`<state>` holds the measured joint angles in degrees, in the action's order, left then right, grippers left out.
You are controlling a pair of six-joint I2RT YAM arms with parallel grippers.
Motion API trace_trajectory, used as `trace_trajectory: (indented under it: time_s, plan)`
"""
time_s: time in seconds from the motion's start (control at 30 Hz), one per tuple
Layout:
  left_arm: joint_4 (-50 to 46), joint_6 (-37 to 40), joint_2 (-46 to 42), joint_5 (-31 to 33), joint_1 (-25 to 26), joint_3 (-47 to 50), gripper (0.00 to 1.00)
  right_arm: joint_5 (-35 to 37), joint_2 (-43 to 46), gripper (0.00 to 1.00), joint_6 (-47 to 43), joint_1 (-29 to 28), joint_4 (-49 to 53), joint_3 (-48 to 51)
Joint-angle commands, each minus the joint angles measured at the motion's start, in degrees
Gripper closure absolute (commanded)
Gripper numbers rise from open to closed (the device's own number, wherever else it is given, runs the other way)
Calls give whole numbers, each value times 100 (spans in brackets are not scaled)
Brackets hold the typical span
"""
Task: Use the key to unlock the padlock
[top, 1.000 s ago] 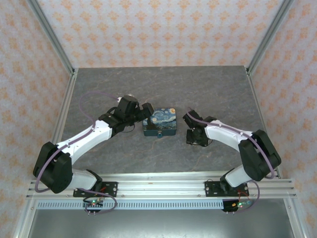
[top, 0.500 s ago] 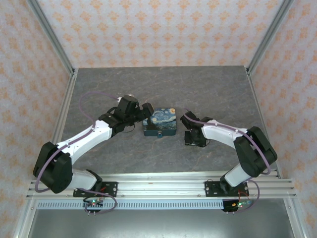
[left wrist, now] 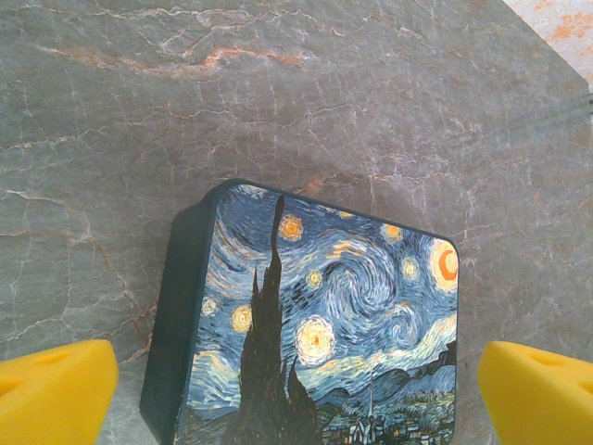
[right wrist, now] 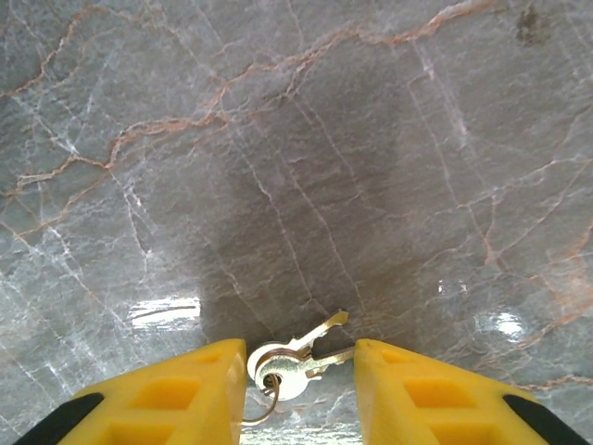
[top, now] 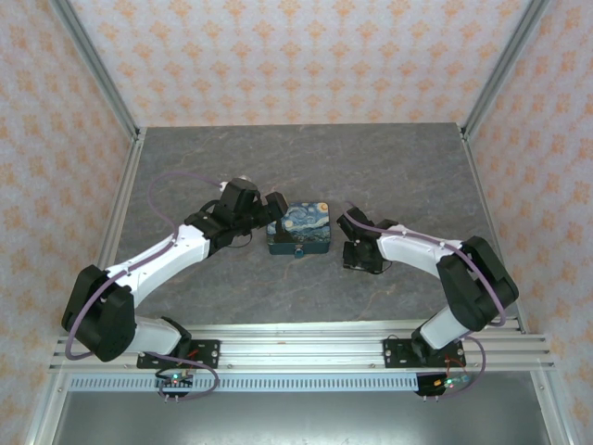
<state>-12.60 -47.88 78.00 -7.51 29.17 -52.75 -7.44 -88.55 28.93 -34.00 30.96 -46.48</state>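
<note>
Padlock (top: 299, 251) at the near front face of the painted box (top: 300, 229) — tiny, dark with a brass glint, too small in the top view to tell whether locked. Box near the middle of the grey marbled counter (top: 306, 158), between the two arms.

Left gripper (top: 273, 208) just beside the box's left end. Stands spread wide, with nothing held between the yellow fingers (left wrist: 56, 394). From the left wrist view, looks down on the swirl-print lid and one dark teal side, with a finger showing out to each side of the box and not touching it.

Right gripper (top: 356, 252) to the right of the box, apart from it and low over the counter. Straddles keys (right wrist: 289, 357) on a small ring — silver, lying flat on the stone between its own two yellow fingers. Stands partly open, leaving only a narrow gap. One key tip just beside or touching the right-hand finger, the round key head just beside the other. Cannot tell whether the pads press on the keys. Keys apart from the padlock, off past the box's right end.
</note>
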Motion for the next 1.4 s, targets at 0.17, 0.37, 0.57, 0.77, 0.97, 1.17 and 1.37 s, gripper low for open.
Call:
trace_trajectory:
  time_s: [0.17,0.37,0.57,0.77,0.97,1.17,1.37]
  plan:
    - [-87,89,-42,50,-59,37,0,346,233,53,52,-32,285,-71]
    - [-47,77,-5,29,-53,51,0,375,281,49,-61,-29,410,-260]
    - [-37,72,20,27,-58,50,0,384,-49,49,-213,-32,398,-414]
    - [-35,77,75,24,-60,12,0,480,-288,49,-324,-31,395,-451]
    - [-6,68,157,-3,-60,0,0,494,-418,51,-363,-33,349,-373]
    - [-5,68,163,-7,-59,-8,0,524,-433,58,-392,-34,351,-327]
    - [-6,60,146,-12,-58,1,0,500,-287,71,-388,-33,393,-322]
